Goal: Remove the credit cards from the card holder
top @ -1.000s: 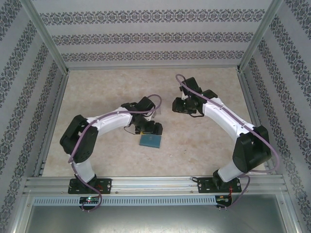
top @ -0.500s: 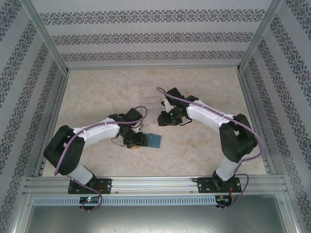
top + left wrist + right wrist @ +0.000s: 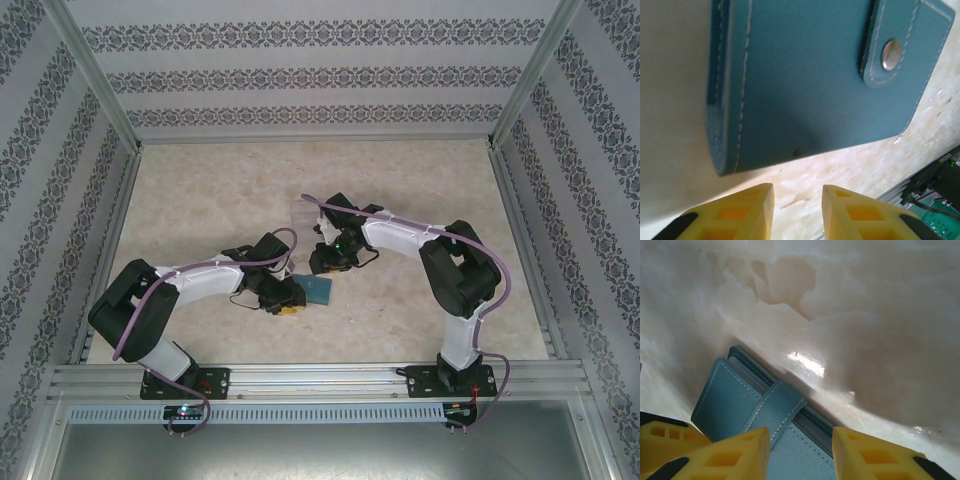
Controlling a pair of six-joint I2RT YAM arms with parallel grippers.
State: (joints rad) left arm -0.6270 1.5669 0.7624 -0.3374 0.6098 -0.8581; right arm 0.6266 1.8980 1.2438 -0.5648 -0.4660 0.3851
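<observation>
I saw a pale marbled counter (image 3: 200, 190) walled on three sides by paper with floral stripes (image 3: 300, 75), a faint clear plastic box (image 3: 303, 213) lying near its middle, and a silver aluminium rail (image 3: 320, 378) running along the near edge.

Teal bifold card holder (image 3: 815, 75): matt, fine-grained leather-look skin, pale thread stitching, fuzzy cut edge. Round snap stud (image 3: 890, 54) is shiny metal. Beige marble-pattern tabletop (image 3: 865, 315) is smooth and glossy.

Free tabletop (image 3: 200, 190) (arms (image 3: 200, 275) crowding card holder (image 3: 318, 291))
</observation>
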